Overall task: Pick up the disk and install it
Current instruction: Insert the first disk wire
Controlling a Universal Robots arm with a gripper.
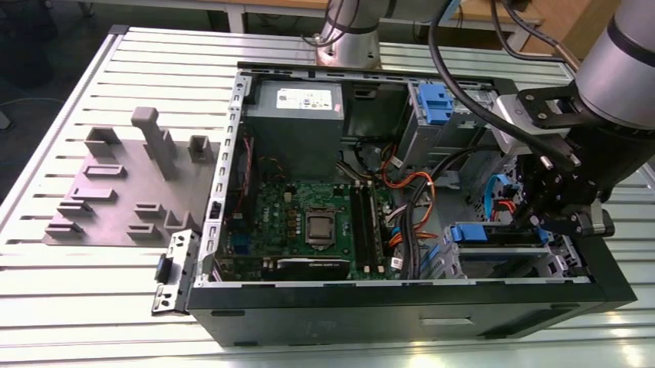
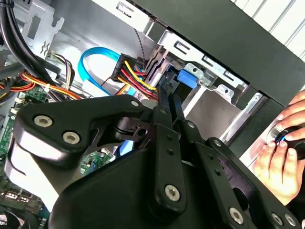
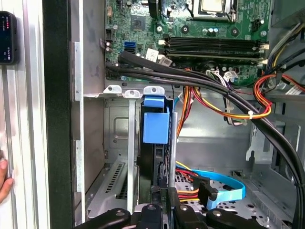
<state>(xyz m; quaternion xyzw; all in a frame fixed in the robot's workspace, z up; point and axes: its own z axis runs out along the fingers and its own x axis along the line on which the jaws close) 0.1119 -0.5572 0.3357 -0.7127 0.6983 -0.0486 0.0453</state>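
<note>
You have the open computer case (image 1: 409, 307) lying on its side on the slatted metal bench (image 1: 61, 268), with a grey fixture block (image 1: 123, 184) right beside it toward the exterior view's left. Inside the case, the grey power supply (image 1: 297, 115) sits at the far end and the green motherboard (image 1: 307, 222) fills the middle; in the first wrist view you see that board (image 3: 214, 28) beyond the drive bay.

Your arm (image 1: 624, 69) reaches down over the case's corner on the exterior view's right, and the gripper (image 1: 557, 211) hangs inside the drive bay there. The disk (image 3: 156, 143) stands on edge in that bay, between the bay's metal rails, with its blue carrier tab at the end facing the motherboard. In the exterior view that blue frame (image 1: 481, 234) shows just beside the gripper.

The black fingers (image 2: 164, 109) lie close together, pinching the disk's thin edge in both wrist views.

Orange and yellow power wires (image 3: 224, 112) and a blue flat cable (image 3: 224, 183) run near the disk. A person's hand (image 2: 281, 152) rests outside the case wall.
</note>
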